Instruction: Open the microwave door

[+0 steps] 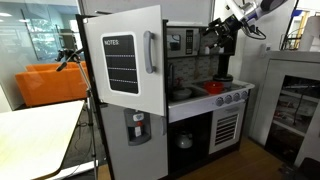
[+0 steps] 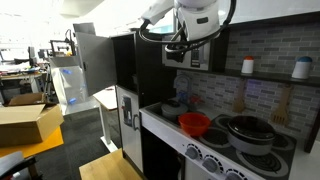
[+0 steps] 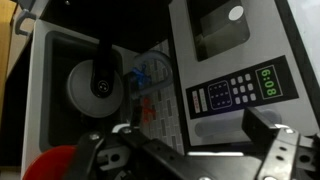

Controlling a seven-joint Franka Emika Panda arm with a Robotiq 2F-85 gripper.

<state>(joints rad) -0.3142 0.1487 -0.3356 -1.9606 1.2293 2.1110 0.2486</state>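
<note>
Office-type room, with a toy play kitchen whose big white fridge door point(image 1: 135, 50) is swung out. The microwave point(image 1: 179, 42) sits up top above the counter. The gripper point(image 1: 220, 42) hangs just beside it, jaws spread wide with nothing in them. In the wrist view the microwave door point(image 3: 215, 35) looks shut, but the angle's awkward so not 100% sure. I'd hook a finger behind the door edge beside the button panel point(image 3: 240, 92), then pull gently along the hinge arc.
</note>
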